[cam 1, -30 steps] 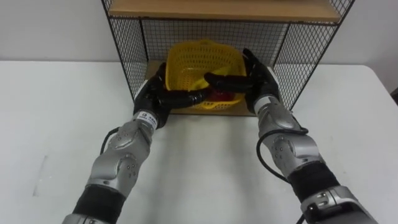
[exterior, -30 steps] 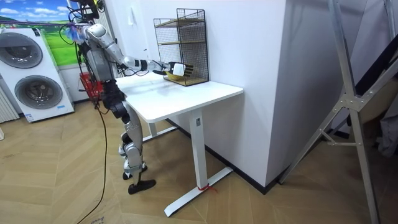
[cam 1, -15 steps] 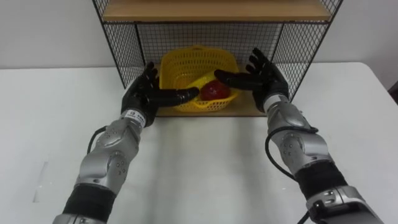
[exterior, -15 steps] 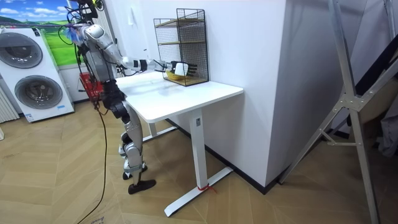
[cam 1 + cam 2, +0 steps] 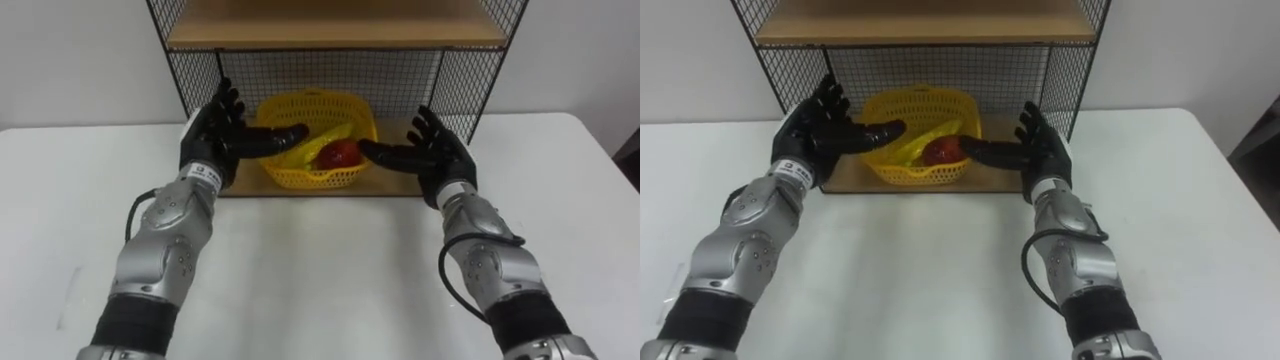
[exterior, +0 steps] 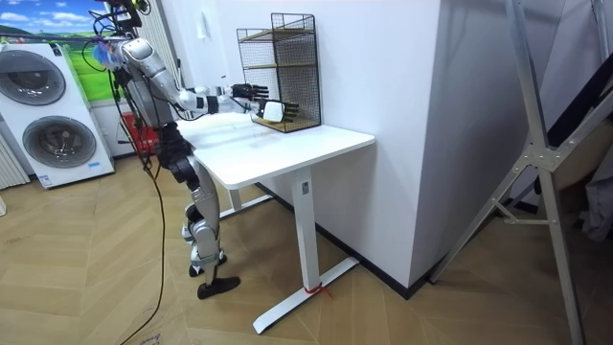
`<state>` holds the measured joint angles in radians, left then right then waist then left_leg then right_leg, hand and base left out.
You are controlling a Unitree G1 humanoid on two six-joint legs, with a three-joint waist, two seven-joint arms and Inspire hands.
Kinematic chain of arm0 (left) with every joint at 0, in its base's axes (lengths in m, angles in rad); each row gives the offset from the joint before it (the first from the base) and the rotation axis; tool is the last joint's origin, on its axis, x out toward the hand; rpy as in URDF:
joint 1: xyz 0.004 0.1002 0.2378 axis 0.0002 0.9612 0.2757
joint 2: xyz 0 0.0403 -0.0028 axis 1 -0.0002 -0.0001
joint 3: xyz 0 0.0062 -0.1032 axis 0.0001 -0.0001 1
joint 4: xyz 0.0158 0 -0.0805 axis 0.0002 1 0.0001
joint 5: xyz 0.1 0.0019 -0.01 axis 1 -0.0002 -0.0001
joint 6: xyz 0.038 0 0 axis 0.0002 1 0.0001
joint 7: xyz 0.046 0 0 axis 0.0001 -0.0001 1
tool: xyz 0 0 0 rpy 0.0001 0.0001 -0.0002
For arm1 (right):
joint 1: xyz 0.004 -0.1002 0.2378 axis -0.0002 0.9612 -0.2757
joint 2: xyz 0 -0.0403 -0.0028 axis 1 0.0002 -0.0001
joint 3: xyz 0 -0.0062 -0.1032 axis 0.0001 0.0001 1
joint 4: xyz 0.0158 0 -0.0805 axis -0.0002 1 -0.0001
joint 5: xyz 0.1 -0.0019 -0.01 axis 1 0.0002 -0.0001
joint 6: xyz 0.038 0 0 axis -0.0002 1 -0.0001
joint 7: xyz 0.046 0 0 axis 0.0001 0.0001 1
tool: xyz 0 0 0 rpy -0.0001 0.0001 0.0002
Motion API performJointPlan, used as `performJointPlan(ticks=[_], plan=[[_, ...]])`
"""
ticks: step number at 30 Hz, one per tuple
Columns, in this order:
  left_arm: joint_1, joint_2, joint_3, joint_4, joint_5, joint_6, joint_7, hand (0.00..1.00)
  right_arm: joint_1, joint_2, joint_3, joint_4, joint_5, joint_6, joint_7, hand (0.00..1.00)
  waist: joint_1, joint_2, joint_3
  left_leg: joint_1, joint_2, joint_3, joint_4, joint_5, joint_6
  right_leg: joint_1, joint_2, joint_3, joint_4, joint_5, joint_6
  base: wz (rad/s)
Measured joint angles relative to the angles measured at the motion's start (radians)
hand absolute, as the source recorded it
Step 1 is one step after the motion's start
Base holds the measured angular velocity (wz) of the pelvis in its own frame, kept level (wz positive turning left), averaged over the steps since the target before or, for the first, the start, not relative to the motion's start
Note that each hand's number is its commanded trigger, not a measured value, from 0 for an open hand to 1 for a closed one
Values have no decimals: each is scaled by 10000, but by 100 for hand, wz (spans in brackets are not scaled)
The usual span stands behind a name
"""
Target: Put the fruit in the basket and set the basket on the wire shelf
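Note:
A yellow mesh basket [image 5: 322, 176] stands on the bottom wooden board of the wire shelf [image 5: 470, 95]. Inside it lie a red fruit [image 5: 338, 154] and a yellow banana [image 5: 322, 137]. My left hand [image 5: 222, 133] is open just in front of the shelf's left post, its thumb pointing toward the basket's left rim without holding it. My right hand [image 5: 435, 153] is open in front of the shelf's right side, its thumb reaching toward the red fruit. In the room view I stand at the white table [image 6: 287, 149] with both arms stretched toward the shelf [image 6: 280, 72].
The wire shelf has a second wooden board [image 5: 330, 25] above the basket. It stands at the back of the white table [image 5: 320, 270] against the wall. A washing machine [image 6: 53, 120] stands behind me at the room view's left.
Both hands have let go of the basket and drawn back out of the shelf toward me, fingers spread. The basket stays on the bottom board.

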<state>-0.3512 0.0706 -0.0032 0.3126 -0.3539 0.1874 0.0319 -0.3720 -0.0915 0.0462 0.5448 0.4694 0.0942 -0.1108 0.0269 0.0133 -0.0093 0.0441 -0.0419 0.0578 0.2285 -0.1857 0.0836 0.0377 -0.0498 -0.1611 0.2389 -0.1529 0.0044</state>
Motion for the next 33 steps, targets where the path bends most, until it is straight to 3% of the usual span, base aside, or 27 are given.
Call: performJointPlan(ticks=[5, 13, 17, 22, 26, 31, 33], plan=[[693, -7, -36, -526, 35, -55, -1, 0, 148, -20, 13, -343, -23, -60, 192, 0, -7, 0, 0, 96, 12, -16, -94, 41, -29, 64, 14, -33, -9, -1, -2, 0], [1089, 120, 73, -1159, 311, -209, -69, 0, 818, -145, 9, -1485, -383, -193, 233, 0, 48, -95, 42, 42, -11, -60, -141, 45, -23, 47, 5, -63, -44, -2, -2, 1], [1650, 113, 29, -2272, 306, -694, -72, 0, 1401, -151, 39, -2611, -588, -546, 228, 0, 36, -220, 99, 11, -12, -78, -174, 49, -22, 70, 18, -87, -199, 12, -18, 0], [2464, 107, -117, -3102, 266, -874, -72, 0, 2205, -126, 295, -3723, -579, -803, 263, 0, 47, -226, 99, 17, -12, -76, -243, 52, -22, 118, 70, -93, -206, 14, -20, 0], [3631, 123, -395, -4149, 38, -1524, -73, 0, 2995, -162, 476, -4788, -688, -956, 279, 0, 52, -236, 93, 0, -8, -67, -251, 52, -23, 106, 91, -94, -347, 36, -16, 0], [4443, 114, -518, -4150, -346, -1913, -98, 0, 3645, -234, 480, -5389, -1081, -1288, 726, 0, 52, -229, 86, 2, -8, -54, -264, 53, -23, 134, 91, -86, -358, 47, -18, 0], [5100, 118, -586, -4182, -485, -2228, -239, 0, 4230, -296, 472, -5827, -1435, -1500, 1070, 0, 42, -230, 85, -8, -5, -48, -267, 53, -23, 111, 106, -57, -367, 51, -12, 0]])
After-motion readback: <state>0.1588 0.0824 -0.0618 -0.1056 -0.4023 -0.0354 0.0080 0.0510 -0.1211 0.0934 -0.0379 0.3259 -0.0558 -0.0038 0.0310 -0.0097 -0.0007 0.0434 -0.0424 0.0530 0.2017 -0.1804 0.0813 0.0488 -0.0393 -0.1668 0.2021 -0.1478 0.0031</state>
